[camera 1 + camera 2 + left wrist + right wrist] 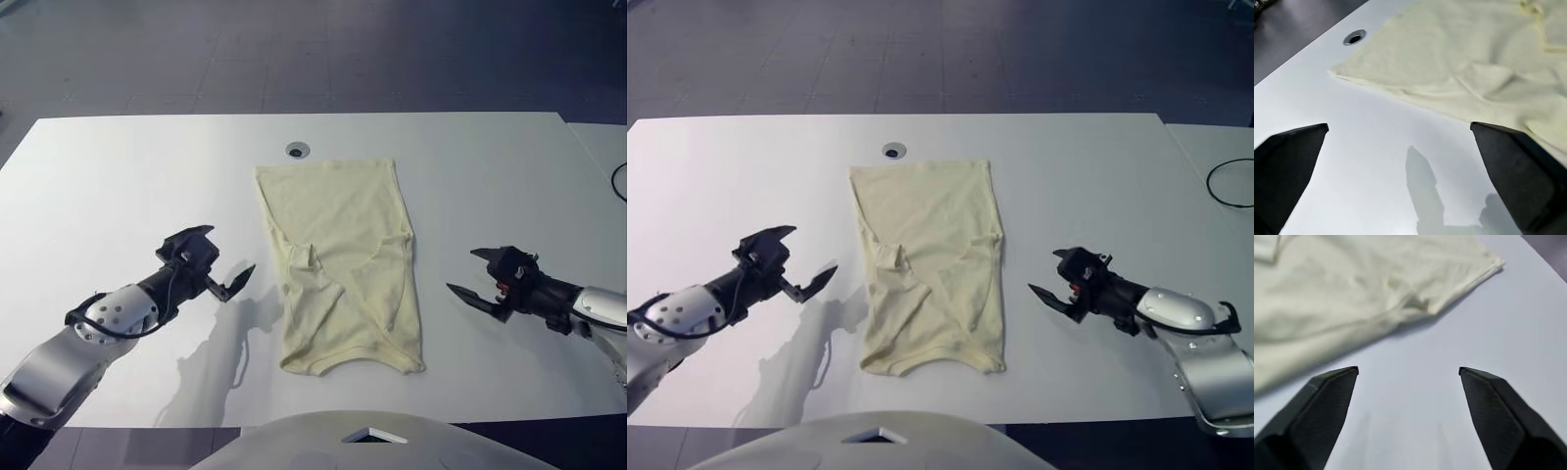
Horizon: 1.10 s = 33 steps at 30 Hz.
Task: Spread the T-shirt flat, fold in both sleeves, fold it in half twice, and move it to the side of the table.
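T-shirt (343, 264) is lying lengthwise near-to-far between left gripper (223, 257) and right gripper (463, 271), both standing released, empty, about equally close.

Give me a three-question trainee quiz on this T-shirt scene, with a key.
1. True or false: the left gripper is shut on the T-shirt.
2. Which step looks done? A: sleeves folded in. B: folded in half twice. C: moved aside.
3. What lies in the table just beyond the T-shirt's far edge?
Key: 1 false, it is open beside the T-shirt, as is the right gripper; 2 A; 3 a round hole.
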Available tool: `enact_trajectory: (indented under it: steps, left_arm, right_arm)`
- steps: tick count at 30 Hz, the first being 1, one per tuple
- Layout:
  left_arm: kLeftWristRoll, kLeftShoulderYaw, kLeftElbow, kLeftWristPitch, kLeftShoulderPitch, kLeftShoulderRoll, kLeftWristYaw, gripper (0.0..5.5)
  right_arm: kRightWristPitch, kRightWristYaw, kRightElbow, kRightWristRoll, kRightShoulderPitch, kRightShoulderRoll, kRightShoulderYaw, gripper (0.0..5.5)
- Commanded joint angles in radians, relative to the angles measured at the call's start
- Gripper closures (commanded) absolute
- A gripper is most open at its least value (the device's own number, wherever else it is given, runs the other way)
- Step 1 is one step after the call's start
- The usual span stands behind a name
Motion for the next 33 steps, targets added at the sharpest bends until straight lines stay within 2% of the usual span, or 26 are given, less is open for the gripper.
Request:
enact_trajectory:
  steps: [1,6,12,17,24,26,33]
  left_arm:
    - [0.505,-0.154,0.106,-0.506,0.235,0.149,-0.173,0.1]
    - [0.661,-0.208,0.153,-0.645,0.219,0.1,-0.183,0.1]
    - [0.789,-0.248,0.236,-0.774,0.152,0.008,-0.216,0.1]
    - [0.942,-0.241,0.289,-0.809,0.11,-0.076,-0.174,0.1]
    - [0.992,-0.241,0.321,-0.835,0.087,-0.108,-0.202,0.1]
    - [0.976,-0.242,0.319,-0.835,0.088,-0.111,-0.219,0.36]
    - [0.965,-0.238,0.318,-0.837,0.103,-0.123,-0.236,1.58]
  right_arm:
    - [-0.844,0.135,0.273,-0.348,0.202,-0.206,0.111,0.95]
    - [-0.973,0.128,0.275,-0.4,0.183,-0.181,0.171,0.11]
    - [-1.061,0.1,0.303,-0.463,0.081,-0.117,0.253,0.11]
    - [-1.061,0.084,0.298,-0.501,0.004,-0.071,0.306,0.11]
    - [-1.024,0.05,0.279,-0.553,-0.04,0.0,0.369,0.11]
    - [-1.014,0.042,0.27,-0.554,-0.033,0.011,0.38,0.1]
    - [-1.0,0.015,0.268,-0.554,-0.007,0.013,0.393,1.18]
